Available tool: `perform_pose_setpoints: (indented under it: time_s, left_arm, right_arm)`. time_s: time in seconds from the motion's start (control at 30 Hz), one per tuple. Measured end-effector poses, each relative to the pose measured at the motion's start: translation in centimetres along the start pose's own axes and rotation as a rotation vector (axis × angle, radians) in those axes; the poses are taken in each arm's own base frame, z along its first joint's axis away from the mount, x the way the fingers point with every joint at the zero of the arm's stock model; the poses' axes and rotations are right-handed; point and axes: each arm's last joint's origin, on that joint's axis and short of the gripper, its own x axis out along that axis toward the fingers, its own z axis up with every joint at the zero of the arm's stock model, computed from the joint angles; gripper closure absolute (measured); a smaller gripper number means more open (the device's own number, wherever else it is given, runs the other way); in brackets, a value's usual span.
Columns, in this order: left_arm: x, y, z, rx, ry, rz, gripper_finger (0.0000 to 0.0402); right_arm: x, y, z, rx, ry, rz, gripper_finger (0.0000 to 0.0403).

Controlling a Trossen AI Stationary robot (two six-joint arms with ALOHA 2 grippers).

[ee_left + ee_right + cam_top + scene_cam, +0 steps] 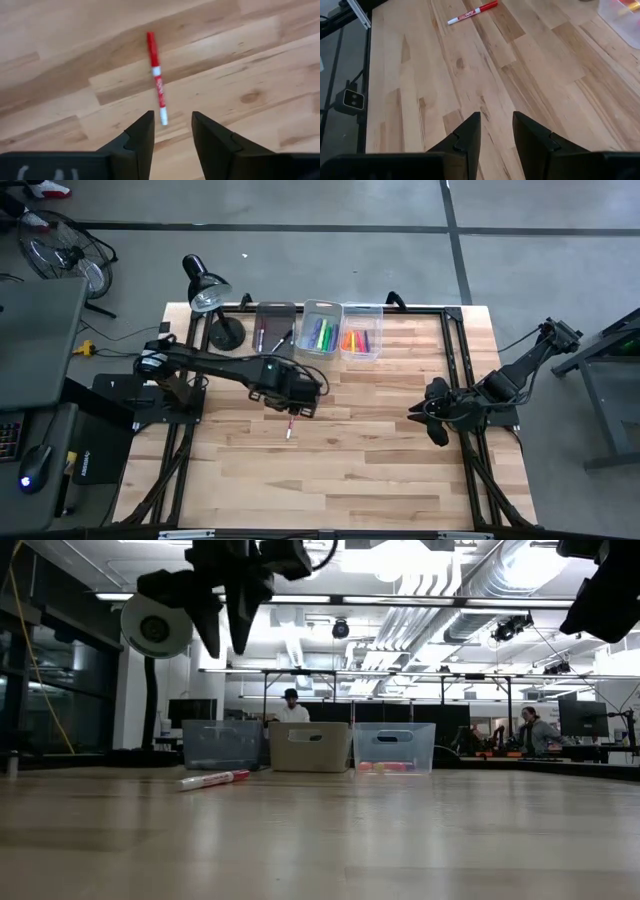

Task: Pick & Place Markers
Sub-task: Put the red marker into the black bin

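Observation:
A single red-and-white marker (157,77) lies flat on the wooden table, also visible in the high view (291,426), the low view (213,779) and the right wrist view (471,13). My left gripper (172,122) hovers above it, open, fingers pointing down, touching nothing; it hangs high in the low view (225,600). Other markers sit in the bins: green and lime ones (320,335), orange and red ones (357,340). My right gripper (496,125) waits open over the table's right side (430,420).
Three small plastic bins stand in a row at the far edge: a dark one (275,326), a clear middle one (322,328) and a clear right one (362,330). A black desk lamp (207,292) stands at the far left. People sit at desks beyond the table.

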Motion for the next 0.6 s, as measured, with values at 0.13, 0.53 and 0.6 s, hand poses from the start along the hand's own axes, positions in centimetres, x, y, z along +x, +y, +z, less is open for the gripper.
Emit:
perform_pose_setpoints:
  time_s: [0.13, 0.53, 0.6]
  left_arm:
    - [1.8, -0.7, -0.4, -0.004, 0.06, 0.039, 0.0255]
    - [7.8, -2.6, -0.7, 0.008, 0.144, 0.139, 0.02]
    - [8.6, -2.4, -0.8, 0.028, 0.156, 0.181, 0.02]
  right_arm:
    - [0.0, 0.0, 0.0, 0.0, 0.006, 0.004, 0.03]
    - [0.0, 0.2, 0.0, 0.004, 0.03, 0.035, 0.03]
    - [0.0, 0.2, 0.0, 0.006, 0.036, 0.043, 0.03]
